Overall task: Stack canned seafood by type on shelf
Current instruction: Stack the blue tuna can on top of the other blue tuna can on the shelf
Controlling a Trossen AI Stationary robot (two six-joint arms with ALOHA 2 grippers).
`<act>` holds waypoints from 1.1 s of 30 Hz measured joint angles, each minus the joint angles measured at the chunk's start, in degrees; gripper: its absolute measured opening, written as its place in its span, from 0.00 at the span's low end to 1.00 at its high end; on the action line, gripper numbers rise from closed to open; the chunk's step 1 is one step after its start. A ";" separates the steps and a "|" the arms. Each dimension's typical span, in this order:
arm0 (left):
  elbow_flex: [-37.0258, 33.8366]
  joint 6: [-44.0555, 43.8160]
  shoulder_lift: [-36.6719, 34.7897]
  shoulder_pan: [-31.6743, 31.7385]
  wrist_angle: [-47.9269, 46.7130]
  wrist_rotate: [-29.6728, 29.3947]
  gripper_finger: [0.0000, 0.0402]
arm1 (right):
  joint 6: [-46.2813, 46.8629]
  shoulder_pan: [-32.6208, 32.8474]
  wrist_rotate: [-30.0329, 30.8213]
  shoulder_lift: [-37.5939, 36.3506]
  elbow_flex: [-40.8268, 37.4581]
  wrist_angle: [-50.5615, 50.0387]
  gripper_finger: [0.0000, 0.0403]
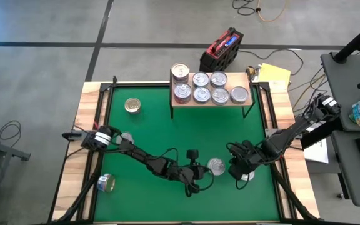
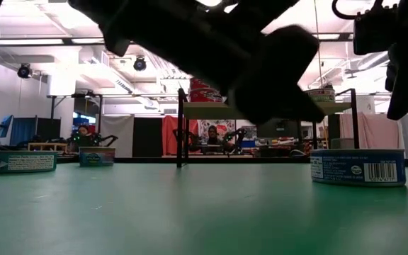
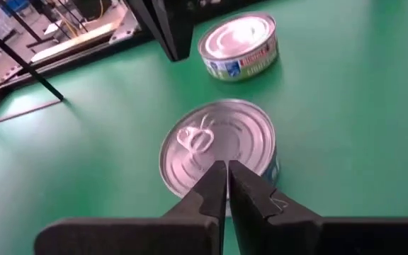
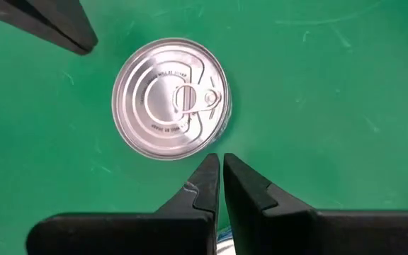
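Because the tin point(image 3: 218, 145) is hard, smooth and slippery, grab its sides; both grippers, left point(image 3: 227, 185) and right point(image 4: 221, 178), are pinched together at six o'clock, holding nothing.

Bright, glossy metal is seen on the lid of the silver-topped can point(image 3: 218, 145), with a printed paper label round its wall. The mat point(image 1: 149, 134) is shown as smooth, matt green. Pale bare wood is seen on the shelf point(image 1: 242, 104) and the counter's border point(image 1: 87, 112).
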 joint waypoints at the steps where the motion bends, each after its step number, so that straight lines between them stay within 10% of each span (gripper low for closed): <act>1: 0.30 0.02 0.09 0.10 0.11 0.07 0.00 | 0.03 0.09 0.41 -0.02 0.00 0.12 0.03; 33: -0.56 -1.07 2.21 0.54 4.73 1.07 0.00 | 0.77 0.26 0.35 1.01 -0.07 1.57 0.03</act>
